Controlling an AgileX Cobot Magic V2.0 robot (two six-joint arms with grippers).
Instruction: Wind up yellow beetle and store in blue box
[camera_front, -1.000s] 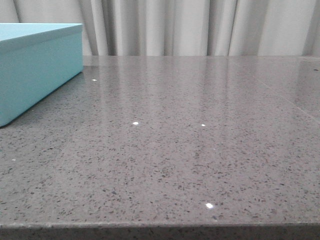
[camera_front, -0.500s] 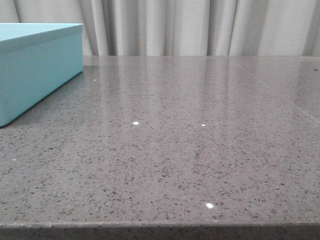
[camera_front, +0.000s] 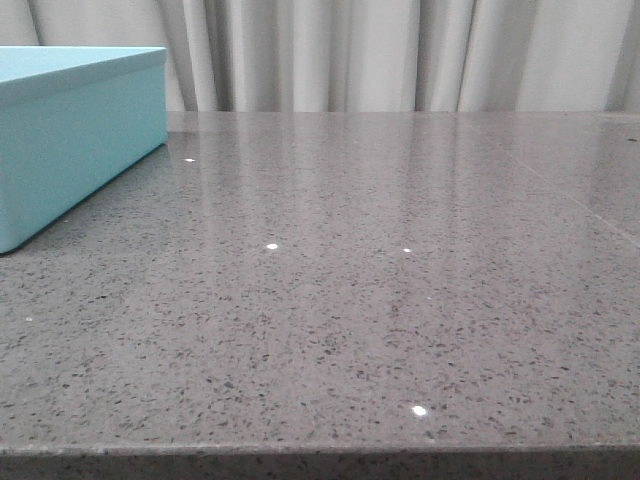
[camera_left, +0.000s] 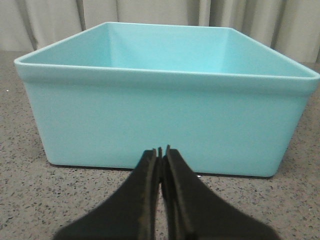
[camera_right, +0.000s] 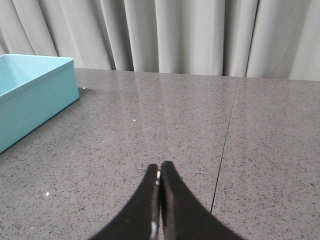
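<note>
1. Left gripper (camera_left: 161, 152): I am holding it clenched on nothing, low over the table (camera_left: 30, 200), aimed at the near wall of the blue box (camera_left: 165, 120).
2. Right gripper (camera_right: 159, 172): I am keeping it pressed shut and empty, with the box at its ten o'clock.
3. Yellow beetle: I am finding it nowhere on the table; the box floor is hidden behind the wall, so I cannot tell whether it is lying inside.

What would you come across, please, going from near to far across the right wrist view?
Right gripper, shut → grey speckled tabletop, with the blue box off to one side → pale pleated curtain behind the table's far edge.
</note>
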